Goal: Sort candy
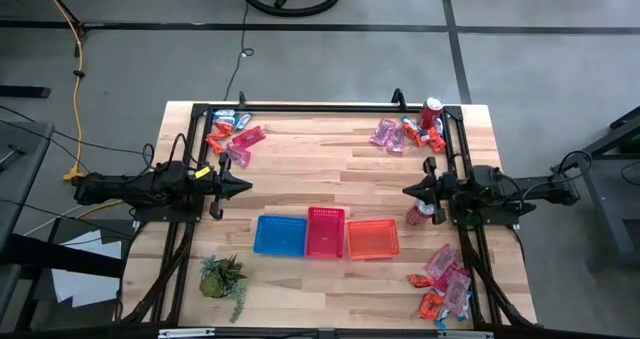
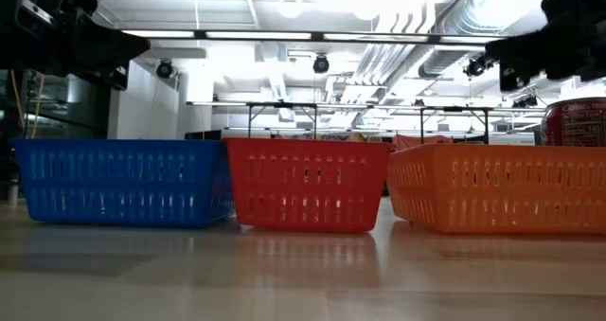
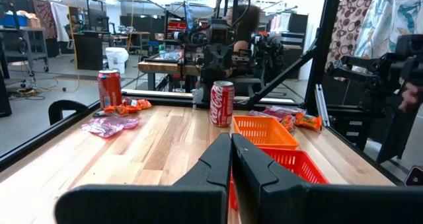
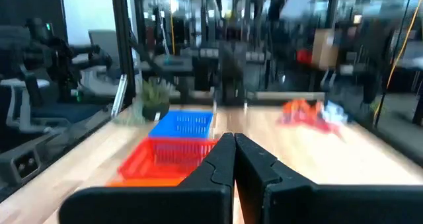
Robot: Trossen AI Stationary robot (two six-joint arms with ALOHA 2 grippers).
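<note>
Not started: crinkly wrapped candy packets sit in three corner piles (image 1: pixel 232 134) (image 1: pixel 408 133) (image 1: pixel 443 282) on the wooden tabletop (image 1: pixel 320 169). Blue (image 1: pixel 280 235), red (image 1: pixel 325 231), orange plastic baskets (image 1: pixel 372 239) look empty, probably. Left gripper (image 1: pixel 243 186) and right gripper (image 1: pixel 410 190) closed, holding nothing.

Left end effector (image 1: pixel 243 186) closed, level, pointing inward, right end effector (image 1: pixel 408 190) closed, facing it, well apart
</note>
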